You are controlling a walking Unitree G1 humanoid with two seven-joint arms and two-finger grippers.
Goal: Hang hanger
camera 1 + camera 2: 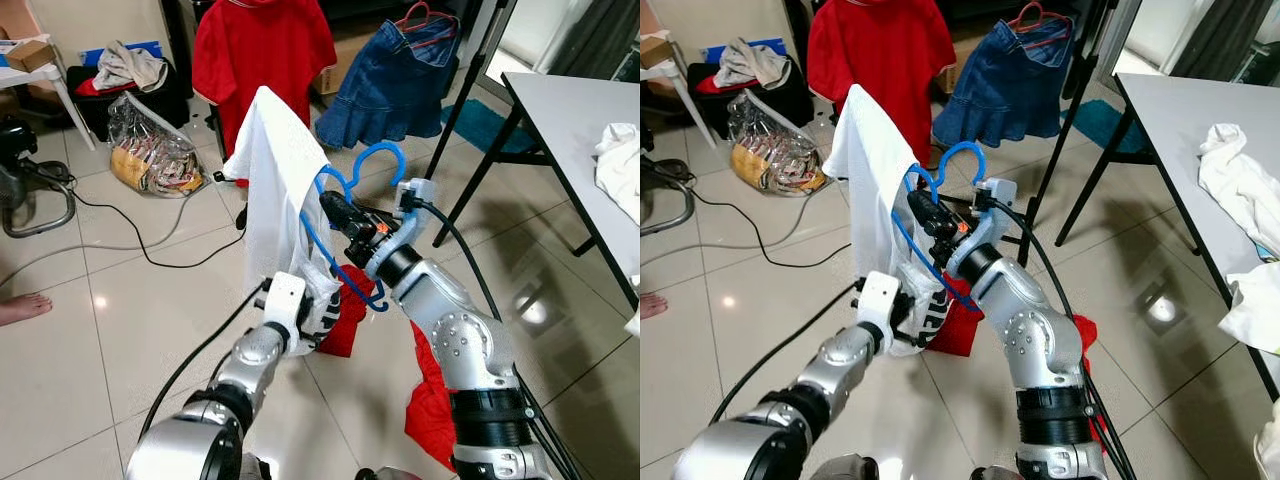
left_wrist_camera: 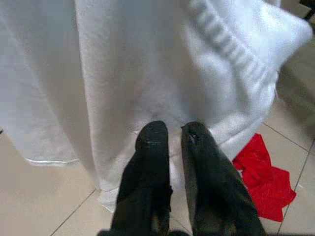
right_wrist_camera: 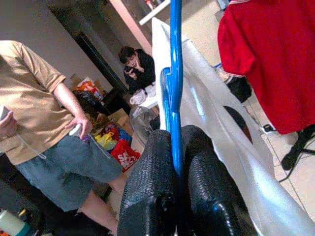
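Note:
A blue plastic hanger [image 1: 352,180] carries a white garment [image 1: 275,185] and is held up in mid-air at the centre. My right gripper [image 1: 338,210] is shut on the hanger [image 3: 174,98] just below its hook, the blue bar squeezed between the black fingers [image 3: 152,182]. My left gripper [image 1: 318,322] is at the lower part of the white garment [image 2: 147,73], with its fingertips [image 2: 152,135] slightly apart and no cloth pinched between them. Behind, a red shirt [image 1: 262,55] and a denim skirt [image 1: 392,80] hang on a clothes rack.
Red cloth [image 1: 350,310] lies on the tiled floor below the hanger. A grey table [image 1: 575,120] with white cloth stands at the right. A plastic bag [image 1: 150,150], cables and a fan are at the left. Two people [image 3: 44,123] show in the right wrist view; a bare foot [image 1: 20,308] is at the far left.

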